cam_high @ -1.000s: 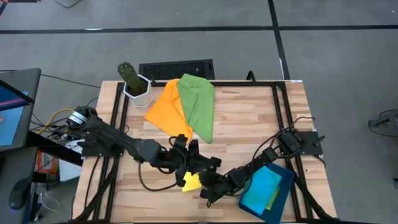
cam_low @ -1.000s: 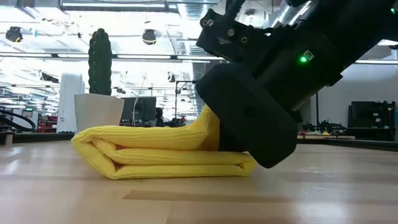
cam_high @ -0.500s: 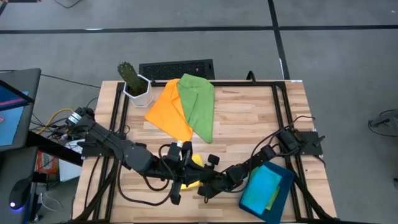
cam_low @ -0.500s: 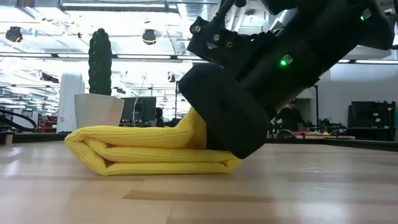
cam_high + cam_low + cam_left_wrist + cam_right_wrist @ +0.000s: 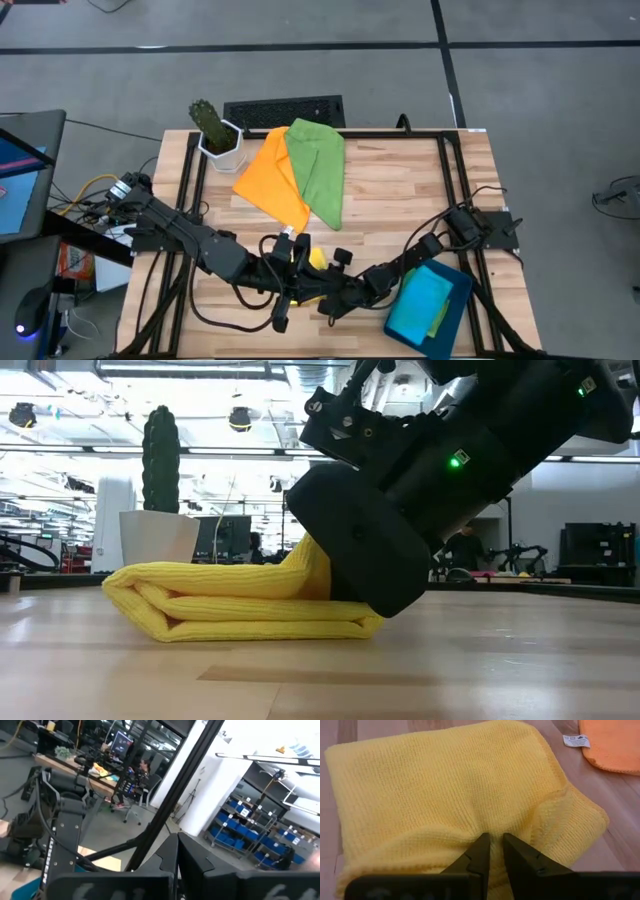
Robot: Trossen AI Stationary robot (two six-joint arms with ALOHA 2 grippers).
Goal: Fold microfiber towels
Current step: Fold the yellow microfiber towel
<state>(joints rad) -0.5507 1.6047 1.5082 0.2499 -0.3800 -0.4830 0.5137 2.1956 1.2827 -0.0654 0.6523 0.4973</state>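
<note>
The yellow towel lies folded in several layers on the table near its front edge. In the high view only a bit of the yellow towel shows between the arms. My right gripper is low on it and shut on its cloth; the dark body of my right gripper covers one end of the towel. My left gripper is shut, raised above the table and pointing out into the room with nothing in it. The orange towel and a green towel lie flat at the back. My right gripper pinches a small raised ridge of the yellow towel's top layer between its two fingers. It comes slanting down from the table's right. The top layer rises to the fingers, while the rest of the towel lies folded on the table.
A dark teal tray at the near right holds a blue towel. A potted cactus and a dark keyboard stand at the far edge. The orange towel's corner lies just beyond the yellow one.
My left gripper has risen from beside the yellow towel and swung toward the table's near edge, rolling somewhat, and now hangs over it, still shut. The towel has stayed folded on the table in my right gripper.
</note>
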